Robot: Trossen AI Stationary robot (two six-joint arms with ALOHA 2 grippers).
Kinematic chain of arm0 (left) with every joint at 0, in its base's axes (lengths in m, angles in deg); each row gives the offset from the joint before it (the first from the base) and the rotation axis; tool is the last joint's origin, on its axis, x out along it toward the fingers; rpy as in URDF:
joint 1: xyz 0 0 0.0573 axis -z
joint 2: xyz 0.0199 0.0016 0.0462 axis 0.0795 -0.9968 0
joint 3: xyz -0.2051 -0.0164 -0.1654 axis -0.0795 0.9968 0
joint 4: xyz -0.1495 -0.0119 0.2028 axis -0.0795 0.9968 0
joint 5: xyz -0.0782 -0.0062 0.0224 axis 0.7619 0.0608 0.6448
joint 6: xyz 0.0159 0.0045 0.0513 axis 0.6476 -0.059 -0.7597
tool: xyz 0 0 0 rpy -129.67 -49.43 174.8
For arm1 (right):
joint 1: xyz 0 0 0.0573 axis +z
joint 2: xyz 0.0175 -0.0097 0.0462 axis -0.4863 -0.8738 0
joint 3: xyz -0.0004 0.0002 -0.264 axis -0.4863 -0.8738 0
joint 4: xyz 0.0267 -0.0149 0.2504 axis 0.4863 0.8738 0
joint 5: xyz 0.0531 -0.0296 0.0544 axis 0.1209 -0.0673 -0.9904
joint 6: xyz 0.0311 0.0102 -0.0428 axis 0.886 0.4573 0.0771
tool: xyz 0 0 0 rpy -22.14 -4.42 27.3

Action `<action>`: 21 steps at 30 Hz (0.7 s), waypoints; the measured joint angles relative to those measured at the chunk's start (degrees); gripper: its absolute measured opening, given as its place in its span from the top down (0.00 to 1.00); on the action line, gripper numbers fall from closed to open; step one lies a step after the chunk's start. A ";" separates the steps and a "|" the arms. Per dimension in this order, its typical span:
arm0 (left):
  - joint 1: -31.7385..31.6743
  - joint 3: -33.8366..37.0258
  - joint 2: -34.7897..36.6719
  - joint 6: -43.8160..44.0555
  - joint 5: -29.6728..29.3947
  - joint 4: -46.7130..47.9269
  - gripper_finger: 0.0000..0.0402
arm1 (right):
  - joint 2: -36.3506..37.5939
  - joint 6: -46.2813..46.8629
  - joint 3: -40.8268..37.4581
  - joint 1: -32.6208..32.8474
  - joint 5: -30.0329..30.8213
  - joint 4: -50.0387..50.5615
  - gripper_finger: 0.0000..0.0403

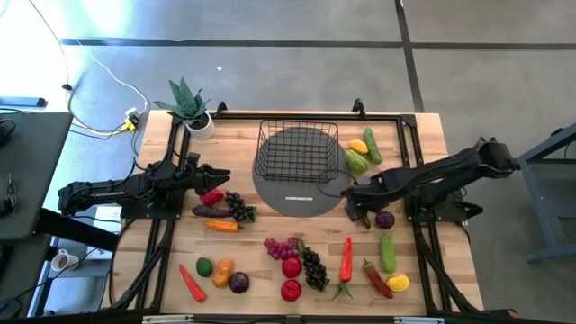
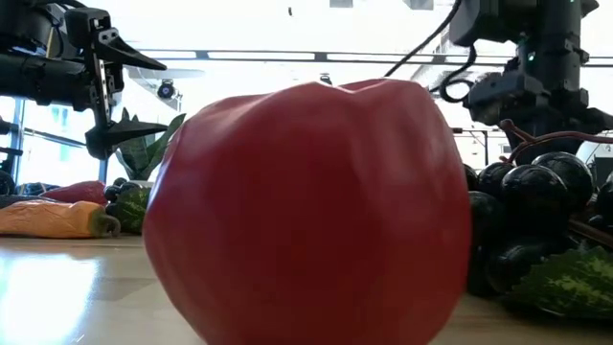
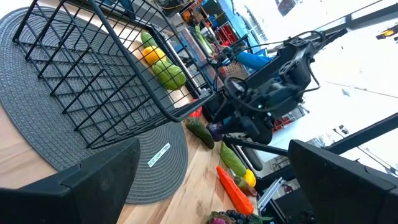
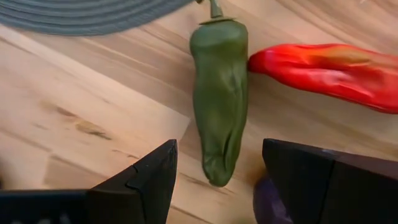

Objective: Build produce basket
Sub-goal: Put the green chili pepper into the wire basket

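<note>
The black wire basket (image 1: 298, 148) stands on a round grey mat (image 1: 301, 191) at the table's middle, with nothing visible inside it. Produce lies scattered on the wood around it. My right gripper (image 1: 353, 200) hovers open near the mat's right edge. In the right wrist view its fingers (image 4: 217, 155) stand on either side of a green pepper's (image 4: 219, 99) tip without touching it, and a red pepper (image 4: 323, 65) lies against the green one. My left gripper (image 1: 220, 177) is open left of the mat, above a red pepper (image 1: 212, 196), and faces the basket (image 3: 106, 68).
A potted spiky plant (image 1: 189, 106) stands at the far left corner. Green and yellow produce (image 1: 362, 151) lies right of the basket; grapes, apples, carrots and peppers (image 1: 297, 261) fill the near half. A big red fruit (image 2: 306, 211) blocks most of the low view.
</note>
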State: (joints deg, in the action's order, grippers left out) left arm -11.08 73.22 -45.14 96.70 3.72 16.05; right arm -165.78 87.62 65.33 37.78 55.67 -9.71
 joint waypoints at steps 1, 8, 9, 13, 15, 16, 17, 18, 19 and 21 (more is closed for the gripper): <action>-0.01 0.00 0.00 -0.02 0.00 0.00 0.01 | -0.67 -0.01 0.00 -0.01 -0.02 0.00 0.45; 0.00 0.01 0.00 -0.01 0.02 0.00 0.01 | -5.05 -0.05 0.00 -0.02 0.00 -0.52 0.45; 0.00 0.00 -0.01 -0.02 0.02 0.00 0.01 | -5.71 -0.05 0.00 0.00 0.00 -0.51 0.45; -0.02 0.00 0.00 -0.02 0.02 0.00 0.01 | -8.33 -0.37 0.00 0.00 0.00 -1.88 0.45; 0.00 0.01 -0.01 -0.02 0.02 0.01 0.01 | -9.45 -0.53 0.00 0.00 0.10 -2.80 0.45; 0.00 0.00 0.00 -0.02 0.02 0.00 0.01 | -9.94 -0.53 0.00 0.00 0.21 -3.11 0.45; 0.00 0.00 -0.02 -0.02 0.02 0.02 0.01 | -10.40 -0.53 0.00 0.00 0.24 -3.32 0.45; -0.02 0.00 -0.02 -0.02 0.02 0.00 0.01 | -10.93 -0.53 0.00 0.00 0.24 -3.49 0.45; 0.00 0.00 -0.02 -0.02 0.02 0.00 0.01 | -11.41 -0.53 0.00 0.00 0.24 -3.51 0.45; -0.01 0.01 -0.02 -0.01 0.02 0.01 0.01 | -12.36 -0.53 0.00 0.00 0.24 -3.50 0.45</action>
State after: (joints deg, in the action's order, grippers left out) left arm -11.09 73.23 -45.16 96.69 3.74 16.06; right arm -178.14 87.10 65.33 37.78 55.91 -13.21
